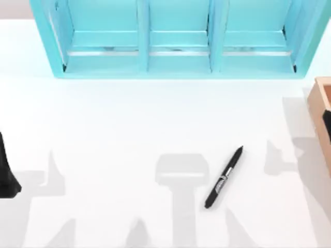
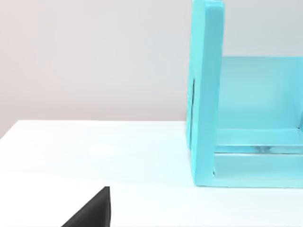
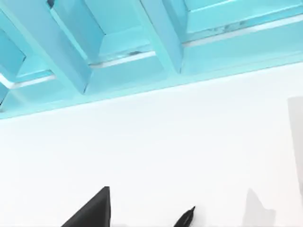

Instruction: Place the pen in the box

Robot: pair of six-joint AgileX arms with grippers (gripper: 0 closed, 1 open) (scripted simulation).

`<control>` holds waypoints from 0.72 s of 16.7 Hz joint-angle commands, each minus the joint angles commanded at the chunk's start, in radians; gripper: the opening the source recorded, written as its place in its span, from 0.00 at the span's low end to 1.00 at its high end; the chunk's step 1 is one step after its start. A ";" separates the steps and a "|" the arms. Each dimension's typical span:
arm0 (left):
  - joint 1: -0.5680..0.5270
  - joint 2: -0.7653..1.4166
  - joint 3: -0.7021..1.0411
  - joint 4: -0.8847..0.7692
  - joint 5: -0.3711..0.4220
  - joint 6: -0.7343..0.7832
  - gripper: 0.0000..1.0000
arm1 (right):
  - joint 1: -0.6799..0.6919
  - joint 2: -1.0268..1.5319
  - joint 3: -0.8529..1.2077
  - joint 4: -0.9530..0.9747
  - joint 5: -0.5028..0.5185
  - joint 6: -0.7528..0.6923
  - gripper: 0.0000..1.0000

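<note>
- Pen [image 1: 224, 177] lies slanted on the table [image 1: 114, 134], right of centre; box [image 1: 321, 111] sits at the right edge, well apart.
- Whether either gripper's fingers are apart, I cannot tell.
- Best grasp: right arm, across the barrel at mid-length.

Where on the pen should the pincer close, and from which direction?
Probably on the silver-grey band at mid-length of the pen, coming straight down from above. It lies flat on the white table, slanted with its pointed tip toward the far right, so the fingers should straddle the barrel crosswise. The box sits at the right edge.
</note>
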 joint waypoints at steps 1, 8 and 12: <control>0.000 0.000 0.000 0.000 0.000 0.000 1.00 | 0.040 0.106 0.074 -0.055 0.002 0.065 1.00; 0.000 0.000 0.000 0.000 0.000 0.000 1.00 | 0.234 0.863 0.573 -0.449 0.010 0.465 1.00; 0.000 0.000 0.000 0.000 0.000 0.000 1.00 | 0.267 1.165 0.804 -0.618 0.000 0.618 1.00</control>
